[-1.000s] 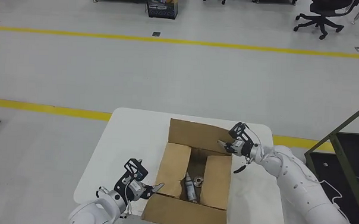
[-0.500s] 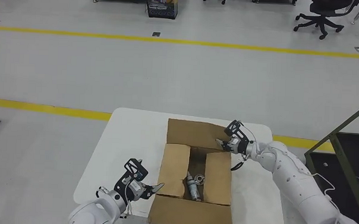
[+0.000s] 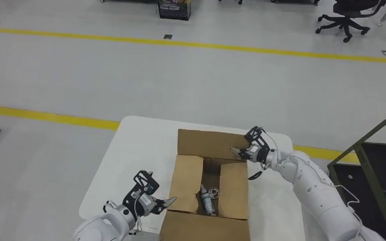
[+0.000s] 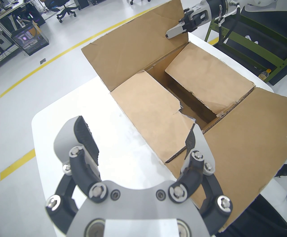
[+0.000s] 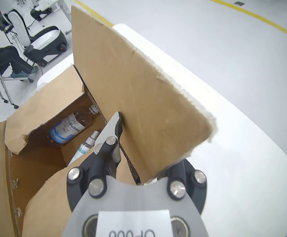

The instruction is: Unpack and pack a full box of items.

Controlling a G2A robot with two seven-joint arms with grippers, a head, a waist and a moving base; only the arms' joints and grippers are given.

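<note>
Right gripper (image 3: 242, 152) releasing the far flap (image 3: 205, 144) of the cardboard box (image 3: 205, 231) at 1 o'clock; left gripper (image 4: 135, 129) spread wide at 8 o'clock.

arms (image 3: 318, 195): white rounded shells, black cable (image 3: 255, 178) by the right wrist
left gripper (image 4: 136, 125): silver fingers, black ribbed pads (image 4: 86, 137), black links, screws
right gripper (image 3: 236, 151): white printed label

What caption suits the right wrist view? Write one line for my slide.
Right tool releases a raised flap of the cardboard box; bottles lie inside.
</note>
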